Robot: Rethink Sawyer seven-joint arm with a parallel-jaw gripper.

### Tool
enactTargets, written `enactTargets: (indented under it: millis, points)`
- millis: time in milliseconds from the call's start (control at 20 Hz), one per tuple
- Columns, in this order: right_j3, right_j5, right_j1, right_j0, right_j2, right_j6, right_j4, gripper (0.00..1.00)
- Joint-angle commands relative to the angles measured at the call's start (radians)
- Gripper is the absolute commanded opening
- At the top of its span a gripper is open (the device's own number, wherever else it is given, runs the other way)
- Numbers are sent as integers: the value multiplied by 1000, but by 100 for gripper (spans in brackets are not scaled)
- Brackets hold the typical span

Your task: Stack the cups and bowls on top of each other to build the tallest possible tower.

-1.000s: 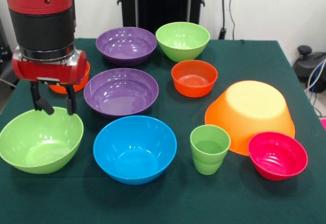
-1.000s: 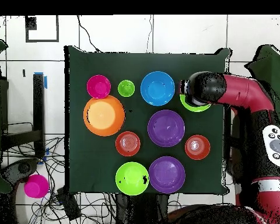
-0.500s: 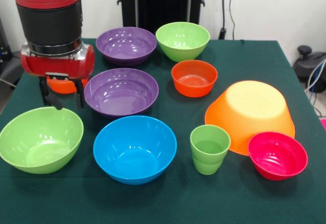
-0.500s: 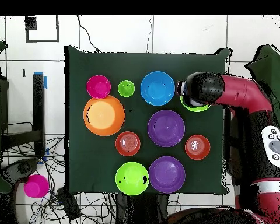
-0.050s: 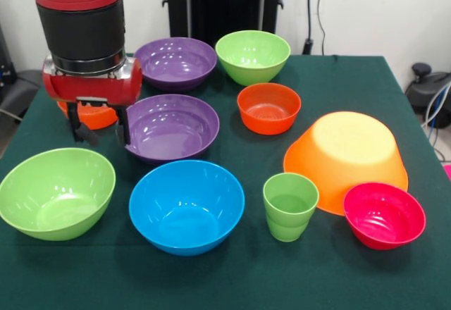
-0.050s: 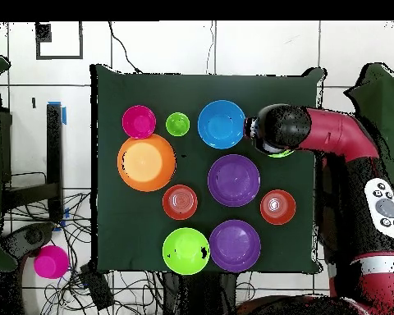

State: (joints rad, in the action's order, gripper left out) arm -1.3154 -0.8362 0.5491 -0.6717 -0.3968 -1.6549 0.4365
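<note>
the bowls sit unstacked on the table: nearest, a green bowl, a glossy blue bowl, a stepped, tapered cup and a pink bowl. farther back, the gripper hangs empty, fingers apart, by the purple bowl's rim. no grasp has begun; next it probably needs a rim between its fingers.

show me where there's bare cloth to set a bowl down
The widest free patch is the green cloth along the near edge, in front of the blue plastic bowl and the small light-green tumbler. The far corner behind the overturned large orange bowl is also bare. The middle is crowded.
</note>
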Motion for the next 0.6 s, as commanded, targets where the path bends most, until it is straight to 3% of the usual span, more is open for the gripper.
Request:
enactTargets:
  millis: [50, 400, 600]
  points:
    - [-69, -47, -29, 33, -58, 127, 13, 100]
    - [-29, -25, -82, 33, -52, 136, 37, 100]
    - [-32, -47, -65, 35, -48, 139, 34, 100]
